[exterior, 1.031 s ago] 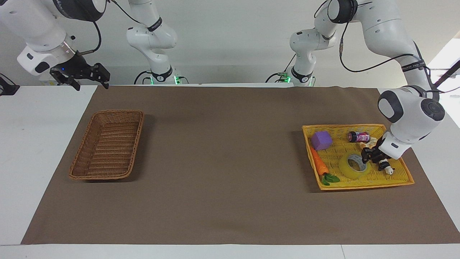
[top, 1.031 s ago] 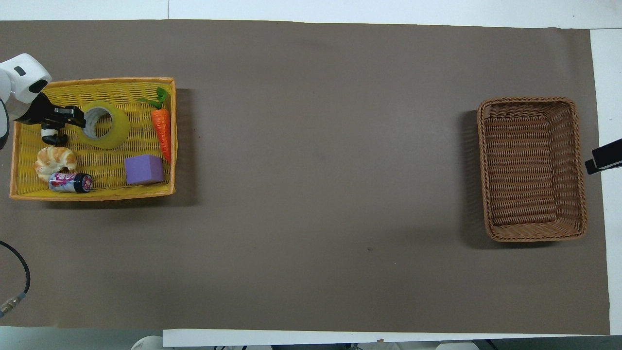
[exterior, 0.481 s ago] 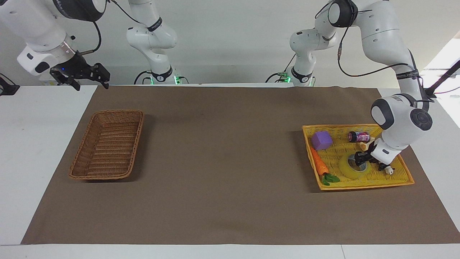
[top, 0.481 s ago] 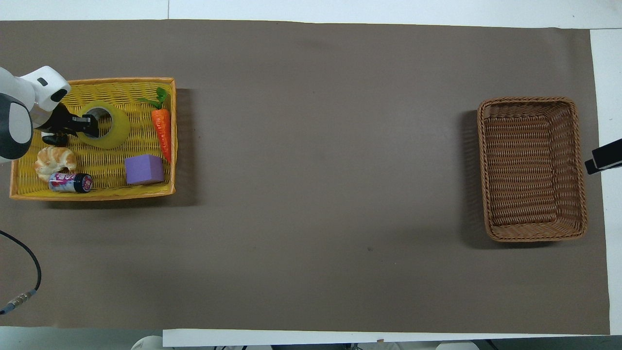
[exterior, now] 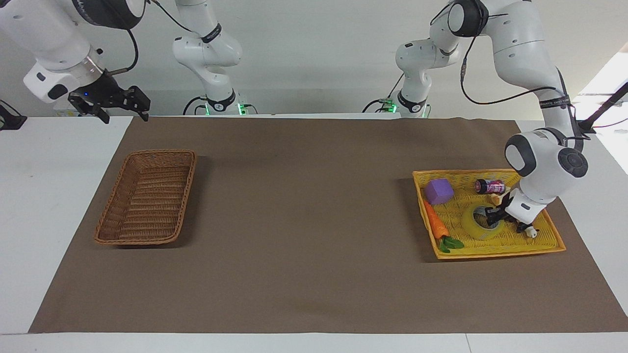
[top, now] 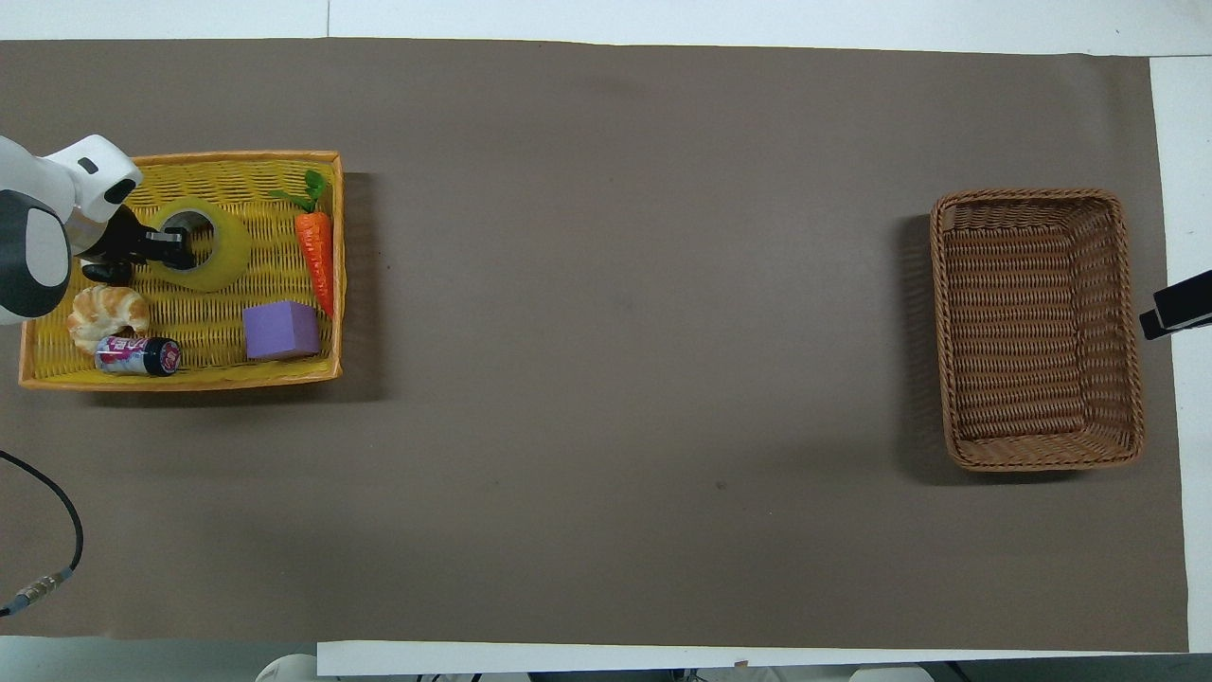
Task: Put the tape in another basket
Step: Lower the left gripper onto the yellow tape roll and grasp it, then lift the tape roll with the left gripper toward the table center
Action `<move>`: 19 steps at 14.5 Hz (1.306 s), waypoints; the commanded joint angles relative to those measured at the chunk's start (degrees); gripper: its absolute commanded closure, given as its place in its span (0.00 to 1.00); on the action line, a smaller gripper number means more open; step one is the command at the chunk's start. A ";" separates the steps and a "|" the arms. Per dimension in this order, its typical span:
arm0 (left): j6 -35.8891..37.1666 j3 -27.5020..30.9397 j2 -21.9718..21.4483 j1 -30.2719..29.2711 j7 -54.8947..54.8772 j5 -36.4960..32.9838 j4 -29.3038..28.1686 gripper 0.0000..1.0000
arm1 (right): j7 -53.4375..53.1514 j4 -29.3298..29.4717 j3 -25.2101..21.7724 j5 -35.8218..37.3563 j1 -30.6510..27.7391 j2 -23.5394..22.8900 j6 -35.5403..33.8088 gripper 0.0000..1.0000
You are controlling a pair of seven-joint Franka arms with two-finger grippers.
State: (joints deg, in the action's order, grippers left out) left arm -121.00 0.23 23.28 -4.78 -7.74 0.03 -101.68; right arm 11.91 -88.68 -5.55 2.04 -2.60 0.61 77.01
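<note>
The tape (exterior: pixel 475 226) is a yellow roll lying in the bright yellow tray (exterior: pixel 495 252) at the left arm's end of the table. It also shows in the overhead view (top: pixel 222 256). My left gripper (exterior: pixel 493 214) is down at the roll, one finger in its hole and one outside its wall, shut on that wall. It also shows from above (top: pixel 178 248). The roll looks slightly tipped. The brown wicker basket (exterior: pixel 185 196) stands at the right arm's end, with nothing in it, and shows from above too (top: pixel 1032 194). My right gripper (exterior: pixel 110 104) waits open, up in the air past the basket's end of the table.
The tray (top: pixel 180 382) also holds a toy carrot (top: pixel 315 248), a purple block (top: pixel 279 330), a small can (top: pixel 137 355), a croissant (top: pixel 106 313) and a small black-and-white figure (exterior: pixel 527 230) right beside the left gripper. A brown mat covers the table.
My left gripper moved from beside the roll onto its wall and closed there. The roll shifted and tipped a little. The right arm has not moved.
</note>
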 commanded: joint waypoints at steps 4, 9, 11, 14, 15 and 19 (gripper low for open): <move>14.19 -0.41 -8.75 3.18 7.81 11.62 5.61 1.00 | -0.14 -0.80 0.54 0.24 -0.39 0.62 -0.19 0.00; 15.88 -0.41 -11.06 21.79 28.95 16.67 5.09 1.00 | -0.14 -0.89 0.54 0.24 -0.39 0.62 -0.19 0.00; 15.01 -0.41 -11.68 29.70 37.32 16.67 4.82 1.00 | -0.14 -0.88 0.54 0.24 -0.39 0.62 -0.19 0.00; 15.79 -0.32 -12.29 36.66 40.51 16.58 4.73 1.00 | -0.14 -0.80 0.54 0.24 -0.39 0.62 -0.19 0.00; 15.80 -0.32 -12.47 37.29 42.00 16.58 4.73 1.00 | -0.14 -0.80 0.54 0.24 -0.39 0.62 -0.19 0.00; 15.01 -0.50 -12.56 37.65 42.28 16.84 4.82 1.00 | -0.14 -0.80 0.54 0.24 -0.39 0.62 -0.19 0.00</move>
State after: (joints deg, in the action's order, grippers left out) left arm -105.26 -1.19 12.46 32.71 34.27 15.89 -95.69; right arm 11.91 -88.68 -5.55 2.04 -2.60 0.61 77.01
